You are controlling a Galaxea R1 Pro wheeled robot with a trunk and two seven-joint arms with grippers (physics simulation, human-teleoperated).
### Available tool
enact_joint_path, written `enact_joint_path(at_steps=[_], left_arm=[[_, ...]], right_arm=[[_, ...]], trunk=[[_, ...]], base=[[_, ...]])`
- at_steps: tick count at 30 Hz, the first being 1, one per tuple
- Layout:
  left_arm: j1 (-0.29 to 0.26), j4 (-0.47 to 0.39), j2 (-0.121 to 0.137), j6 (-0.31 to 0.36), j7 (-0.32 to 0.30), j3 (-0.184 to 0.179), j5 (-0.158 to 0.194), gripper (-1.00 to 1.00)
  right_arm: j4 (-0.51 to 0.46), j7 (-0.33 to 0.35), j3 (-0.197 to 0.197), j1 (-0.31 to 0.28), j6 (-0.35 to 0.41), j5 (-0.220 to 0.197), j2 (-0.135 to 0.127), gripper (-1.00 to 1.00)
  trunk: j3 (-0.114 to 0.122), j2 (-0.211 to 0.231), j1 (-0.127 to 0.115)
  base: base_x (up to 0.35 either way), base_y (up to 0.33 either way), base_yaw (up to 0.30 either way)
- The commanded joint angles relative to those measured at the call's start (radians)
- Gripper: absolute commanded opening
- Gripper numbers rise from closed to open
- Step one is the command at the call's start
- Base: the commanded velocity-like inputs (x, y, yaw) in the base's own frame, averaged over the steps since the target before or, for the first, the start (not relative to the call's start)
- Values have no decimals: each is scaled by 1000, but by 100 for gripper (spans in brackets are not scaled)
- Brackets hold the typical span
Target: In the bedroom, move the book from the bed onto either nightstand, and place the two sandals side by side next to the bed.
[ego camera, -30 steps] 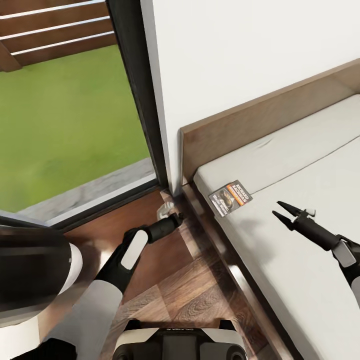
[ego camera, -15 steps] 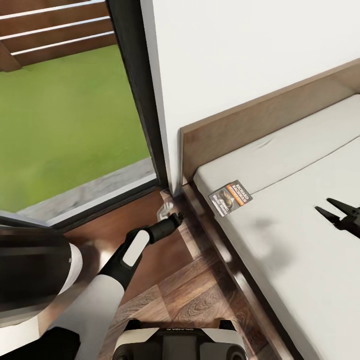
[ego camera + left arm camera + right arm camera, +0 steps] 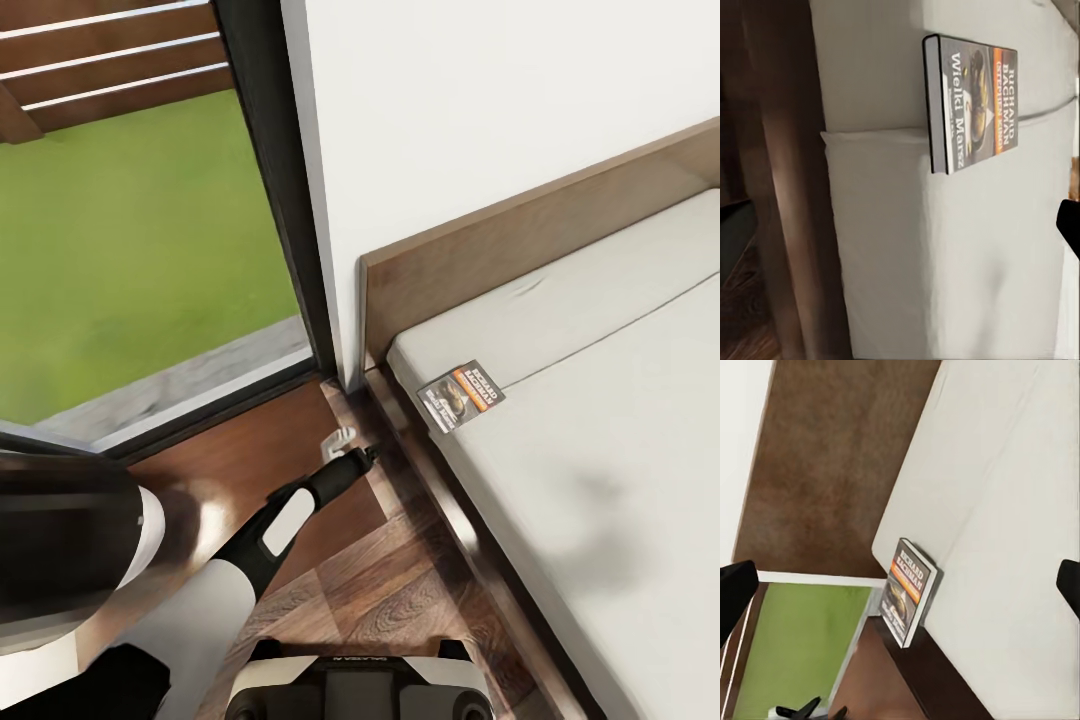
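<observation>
Nothing's done yet as far as we can see: the book [image 3: 461, 396] lies flat on the bed [image 3: 600, 440] near its headboard corner, our left hand [image 3: 352, 452] hovers over the floor beside the frame, probably spread, hard to tell.

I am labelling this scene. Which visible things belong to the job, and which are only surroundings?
Belong to the job:
- book, lying on the mattress near the headboard
- bed
- left gripper, low over the floor beside the bed

Only surroundings:
- window frame
- lawn outside
- white wall
- wood floor
</observation>
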Motion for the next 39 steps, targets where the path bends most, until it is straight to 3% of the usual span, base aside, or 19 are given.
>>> enact_joint_path(at_steps=[1, 7, 9, 20, 39], left_arm=[[0, 1, 0, 0, -39, -1, 9, 100], [0, 0, 0, -7, -168, -2, 9, 100], [0, 1, 0, -8, -186, -2, 9, 100], [3, 6, 0, -14, -204, -2, 9, 100], [7, 3, 0, -13, -206, -2, 9, 100]], right_arm=[[4, 3, 3, -1, 10, -3, -2, 100], [8, 4, 3, -1, 10, -3, -5, 100], [8, 4, 3, -1, 10, -2, -7, 100], [11, 3, 3, -1, 10, -2, -35, 100], [10, 4, 3, -1, 10, -2, -36, 100]], trunk=[[-1, -1, 0], [-1, -1, 0], [-1, -1, 0], [-1, -1, 0], [-1, -1, 0]], base=[[0, 0, 0], [0, 0, 0], [0, 0, 0], [0, 0, -22], [0, 0, -86]])
